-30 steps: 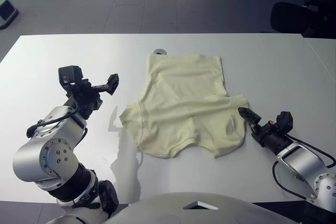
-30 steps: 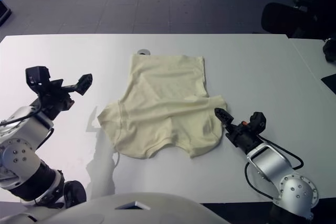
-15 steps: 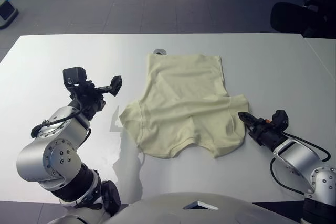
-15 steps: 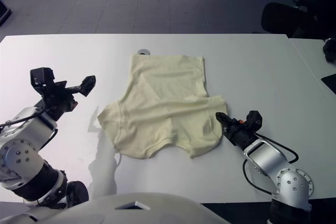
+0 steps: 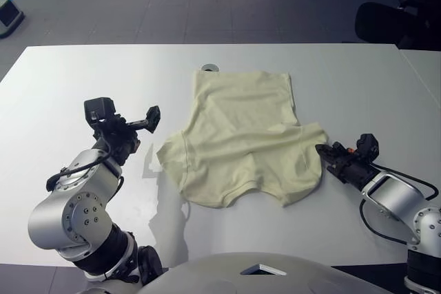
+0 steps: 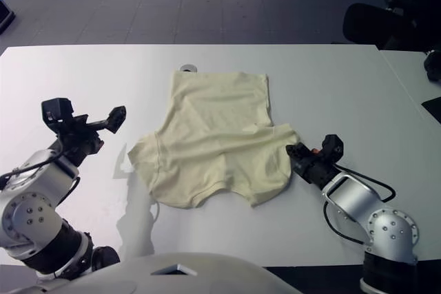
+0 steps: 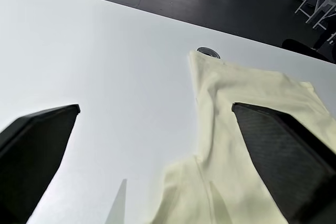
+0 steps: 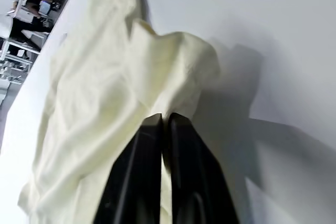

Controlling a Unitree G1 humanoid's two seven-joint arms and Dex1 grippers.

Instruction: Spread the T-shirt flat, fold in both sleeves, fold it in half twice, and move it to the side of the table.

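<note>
Right wrist view is showing the right end effector [image 8: 164, 120] clenched, its tips lying against the edge of the right sleeve [image 8: 184, 61]; whether any cloth is pinched between them I cannot tell; the left end effector [image 5: 127, 119] is hanging released, fingers wide, over bare bench [image 5: 83, 67] just beside the left sleeve [image 5: 172, 153]. The pale yellow T-shirt [image 5: 241, 122] is lying mid-bench, collar towards the robot and hem far, mostly flat but creasing across the chest; by my judgement the spreading is nearing its end and the sleeve fold is coming up; the next move is calling for a sure pinch on a sleeve edge, then a carry inward over the body. Nothing is blocking that path; a round cable port [image 5: 209, 68] is sitting at the far hem, and a black chair [image 5: 386, 24] is standing beyond the bench.
</note>
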